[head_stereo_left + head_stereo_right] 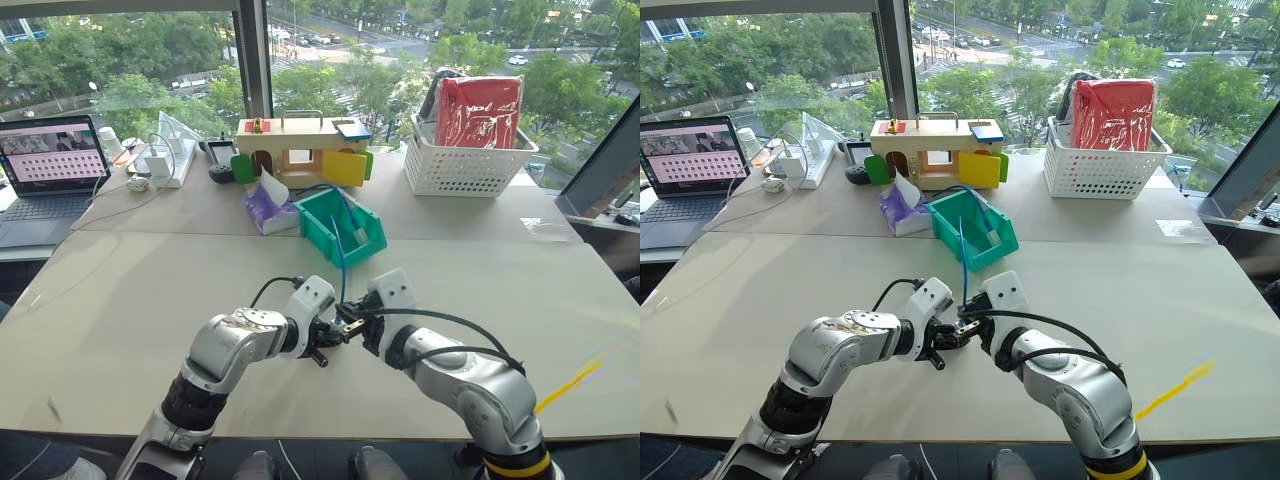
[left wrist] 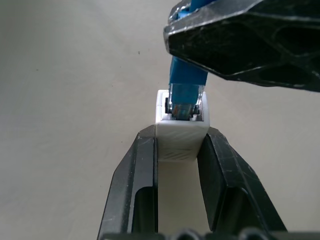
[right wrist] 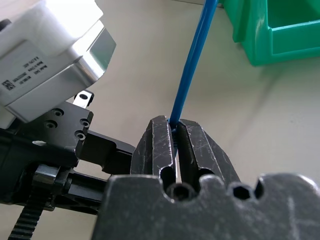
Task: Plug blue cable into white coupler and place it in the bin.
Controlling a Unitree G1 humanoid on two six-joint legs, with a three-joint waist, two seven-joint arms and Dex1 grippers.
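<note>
Left pincer (image 2: 177,150) clamps light rigid white coupler (image 2: 181,131); right pincer (image 3: 176,131) pinches thin floppy blue cable (image 3: 192,65) near its plug, best hold.

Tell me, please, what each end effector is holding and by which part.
Left end effector clamps the coupler by its sides; right end effector pinches the cable just behind its plug.
</note>
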